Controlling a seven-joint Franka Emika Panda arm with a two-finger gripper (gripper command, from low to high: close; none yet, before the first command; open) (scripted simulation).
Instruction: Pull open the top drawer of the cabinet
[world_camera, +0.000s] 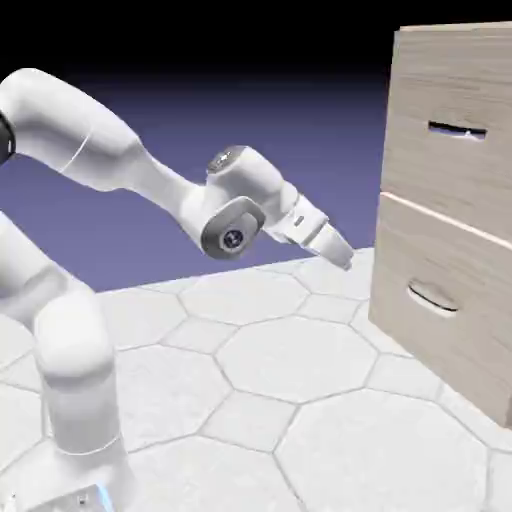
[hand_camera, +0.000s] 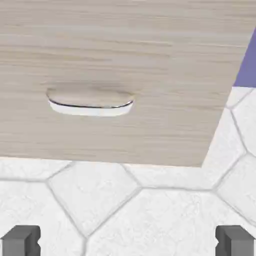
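Your gripper (world_camera: 343, 256) hangs wide open, well short of the cabinet (world_camera: 440, 85); its top drawer (world_camera: 450, 165) remains shut, handle (world_camera: 457, 131) untouched.

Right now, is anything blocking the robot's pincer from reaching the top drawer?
Nothing visible does: only open air lies between the grey-tipped pincer and the light wood-grain top drawer, whose thin bar handle sits higher up.
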